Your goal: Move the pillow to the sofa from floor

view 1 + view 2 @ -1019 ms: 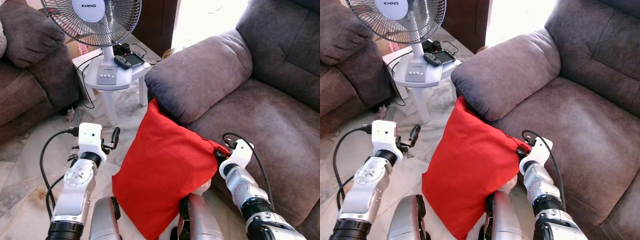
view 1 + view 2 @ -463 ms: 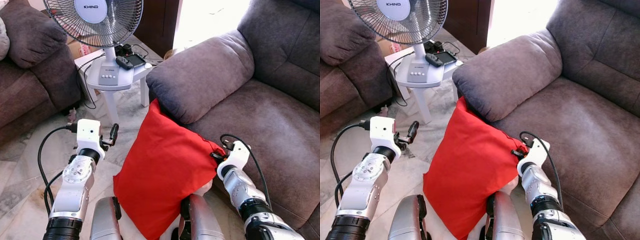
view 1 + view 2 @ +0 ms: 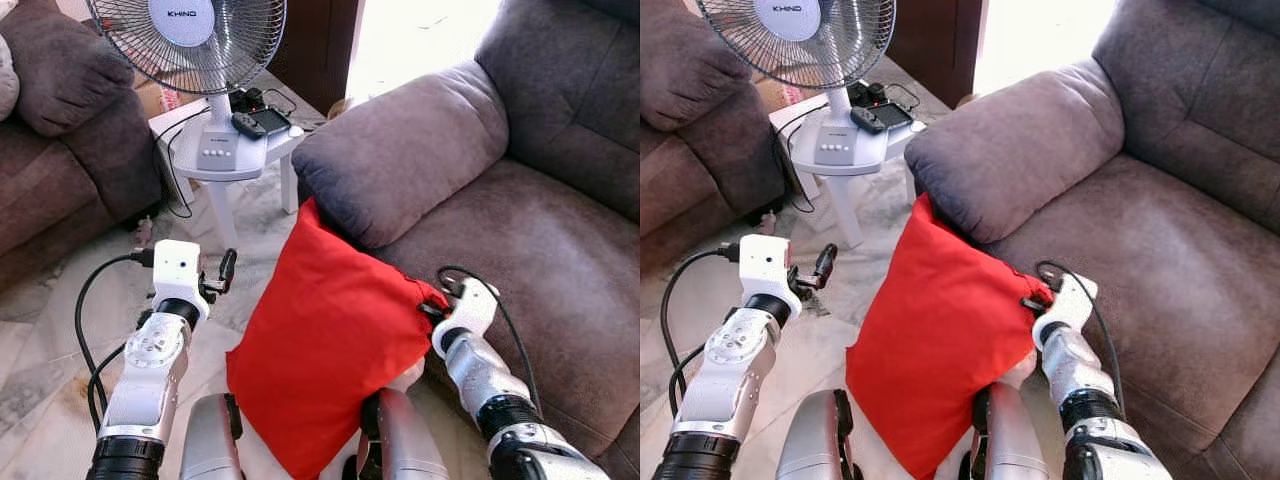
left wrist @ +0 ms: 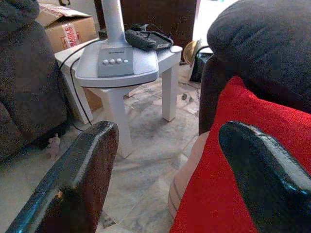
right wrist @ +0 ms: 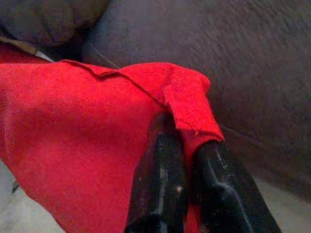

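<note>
Red pillow (image 3: pixel 325 350), soft woven cloth, roughly square, standing on a corner against the front edge of the grey-brown sofa (image 3: pixel 520 230), top corner tucked under the padded armrest (image 3: pixel 400 150). Pinched at its right corner by the right gripper (image 5: pixel 187 160), both black fingers clamped tight on a fold of fabric. Broad bare seat cushion, napped velvety upholstery, lying just right of that corner. Left gripper (image 4: pixel 165 160) held spread wide, near the pillow's left edge without touching. Open marble-patterned floor (image 3: pixel 50 330) to the left. Farther off, small white table (image 3: pixel 275 145) carrying a white pedestal fan (image 3: pixel 190 45) with wire grille.
</note>
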`<state>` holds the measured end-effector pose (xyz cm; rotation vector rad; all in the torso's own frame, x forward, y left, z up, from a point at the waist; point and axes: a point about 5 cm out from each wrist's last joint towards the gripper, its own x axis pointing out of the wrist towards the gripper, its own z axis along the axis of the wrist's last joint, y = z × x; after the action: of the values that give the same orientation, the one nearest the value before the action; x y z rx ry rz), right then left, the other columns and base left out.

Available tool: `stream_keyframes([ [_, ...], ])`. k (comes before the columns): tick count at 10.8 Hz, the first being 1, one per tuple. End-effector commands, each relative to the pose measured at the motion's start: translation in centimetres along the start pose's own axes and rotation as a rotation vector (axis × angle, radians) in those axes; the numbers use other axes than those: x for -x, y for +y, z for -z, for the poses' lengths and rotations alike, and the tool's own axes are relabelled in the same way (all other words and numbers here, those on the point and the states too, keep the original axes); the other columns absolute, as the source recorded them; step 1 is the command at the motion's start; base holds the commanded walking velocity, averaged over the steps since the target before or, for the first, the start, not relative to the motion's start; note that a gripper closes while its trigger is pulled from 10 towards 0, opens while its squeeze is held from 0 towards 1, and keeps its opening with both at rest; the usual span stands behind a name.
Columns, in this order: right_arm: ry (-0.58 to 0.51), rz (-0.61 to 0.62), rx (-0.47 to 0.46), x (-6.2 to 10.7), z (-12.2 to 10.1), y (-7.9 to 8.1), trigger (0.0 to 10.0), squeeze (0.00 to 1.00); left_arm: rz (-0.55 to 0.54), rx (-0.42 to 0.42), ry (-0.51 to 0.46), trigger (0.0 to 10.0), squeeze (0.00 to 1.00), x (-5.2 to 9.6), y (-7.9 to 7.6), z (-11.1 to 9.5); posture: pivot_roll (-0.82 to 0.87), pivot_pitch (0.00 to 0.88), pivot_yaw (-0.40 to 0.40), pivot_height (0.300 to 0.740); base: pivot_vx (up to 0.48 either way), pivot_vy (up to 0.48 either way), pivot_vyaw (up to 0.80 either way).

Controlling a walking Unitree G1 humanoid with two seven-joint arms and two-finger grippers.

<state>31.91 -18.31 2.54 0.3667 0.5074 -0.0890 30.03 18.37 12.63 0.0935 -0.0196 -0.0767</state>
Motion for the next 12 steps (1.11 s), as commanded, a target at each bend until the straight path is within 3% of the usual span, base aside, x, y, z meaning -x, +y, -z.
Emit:
stream_keyframes([
  [1, -0.045, -0.019, 0.047, 0.0, -0.8, 0.4, 10.0, 0.0, -0.038, 0.012, 0.026, 10.0, 0.0, 0.2, 0.4, 0.7, 0.09, 0.11, -0.078, 0.578, 0.0, 0.0, 0.0],
  [2, -0.069, -0.02, 0.056, 0.1, -1.2, 0.5, 10.0, 0.0, -0.052, 0.015, 0.024, 10.0, 0.0, 0.1, 0.5, 0.7, 0.09, 0.111, -0.078, 0.578, 0.0, 0.0, 0.0],
  [4, -0.238, -0.069, 0.045, 0.6, -3.5, 1.0, 10.0, 0.0, -0.065, 0.039, -0.001, 10.0, 0.0, 0.0, 0.6, 0.2, 0.09, 0.107, -0.077, 0.578, 0.0, 0.0, 0.0],
  [7, -0.392, -0.164, 0.17, 2.7, -4.0, 1.9, 10.0, 0.0, -0.062, -0.001, -0.088, 10.0, 0.0, 0.9, -1.1, -0.5, 0.08, 0.099, -0.074, 0.578, 0.0, 0.0, 0.0],
  [12, -0.427, -0.129, 0.175, 3.0, -4.4, 2.2, 10.0, 0.0, -0.037, -0.015, -0.111, 10.0, 0.0, 0.5, -1.5, -0.9, 0.09, 0.064, -0.073, 0.578, 0.0, 0.0, 0.0],
])
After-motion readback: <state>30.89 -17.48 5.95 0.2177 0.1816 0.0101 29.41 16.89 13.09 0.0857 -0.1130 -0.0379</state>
